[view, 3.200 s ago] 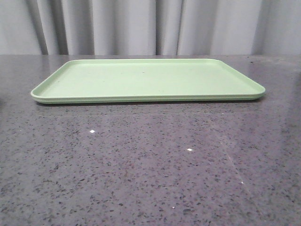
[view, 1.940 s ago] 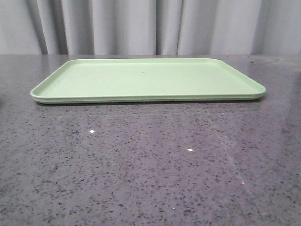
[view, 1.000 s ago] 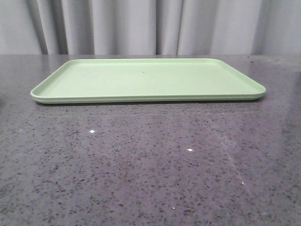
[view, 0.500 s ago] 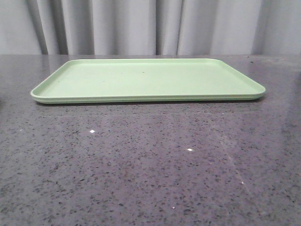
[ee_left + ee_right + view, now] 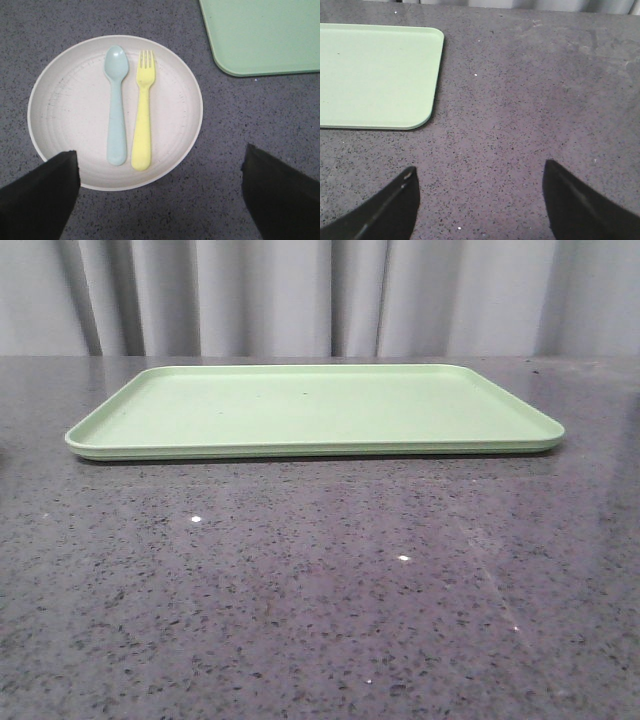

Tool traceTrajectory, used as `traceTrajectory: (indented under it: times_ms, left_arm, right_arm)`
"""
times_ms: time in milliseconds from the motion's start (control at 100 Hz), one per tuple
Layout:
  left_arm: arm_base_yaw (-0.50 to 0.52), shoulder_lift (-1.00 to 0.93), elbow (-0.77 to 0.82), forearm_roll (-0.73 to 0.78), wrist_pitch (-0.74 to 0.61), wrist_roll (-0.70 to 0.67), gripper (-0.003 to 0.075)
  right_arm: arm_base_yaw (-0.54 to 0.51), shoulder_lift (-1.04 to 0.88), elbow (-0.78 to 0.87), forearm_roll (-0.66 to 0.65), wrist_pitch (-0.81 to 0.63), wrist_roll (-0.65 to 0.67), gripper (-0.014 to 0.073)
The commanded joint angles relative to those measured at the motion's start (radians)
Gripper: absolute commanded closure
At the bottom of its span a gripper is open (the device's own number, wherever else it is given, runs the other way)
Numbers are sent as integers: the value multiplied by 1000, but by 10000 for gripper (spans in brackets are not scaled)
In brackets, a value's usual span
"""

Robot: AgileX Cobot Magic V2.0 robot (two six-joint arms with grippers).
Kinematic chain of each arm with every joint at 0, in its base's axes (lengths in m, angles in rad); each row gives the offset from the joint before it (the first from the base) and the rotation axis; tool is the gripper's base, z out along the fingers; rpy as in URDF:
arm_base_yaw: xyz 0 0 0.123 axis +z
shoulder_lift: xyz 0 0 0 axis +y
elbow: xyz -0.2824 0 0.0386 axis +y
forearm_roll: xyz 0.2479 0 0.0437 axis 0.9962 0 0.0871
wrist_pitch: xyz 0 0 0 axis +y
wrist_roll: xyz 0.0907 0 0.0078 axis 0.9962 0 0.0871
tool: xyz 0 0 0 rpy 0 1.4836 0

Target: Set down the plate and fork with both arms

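Remaining unmoved, tray as before

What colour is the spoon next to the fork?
Pale blue spoon, lying beside the yellow fork; clearest in the left wrist view.

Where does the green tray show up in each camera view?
Front view: the green tray lies across the middle of the table.
Left wrist view: only one rounded corner, beside the plate.
Right wrist view: two rounded corners.
Shared landmark: the dark speckled table.
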State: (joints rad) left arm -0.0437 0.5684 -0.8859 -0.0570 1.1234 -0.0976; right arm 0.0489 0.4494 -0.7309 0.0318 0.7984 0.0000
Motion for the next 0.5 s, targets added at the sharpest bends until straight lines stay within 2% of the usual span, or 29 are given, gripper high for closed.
traceTrajectory:
  times_ms: [0,210,380,490]
  left_arm:
    - [-8,11,-30,-9,-87,-2,72]
    - [-6,11,-26,114,-120,-5,72]
    - [-3,11,-19,285,-124,-80,72]
    - [-3,11,-3,346,-124,-119,72]
  right_arm:
    - [-8,15,-35,3,-72,-6,64]
    - [-8,15,-35,3,-72,-6,64]
    - [-8,15,-35,3,-73,-6,64]
    - [-8,15,-35,3,-74,-6,64]
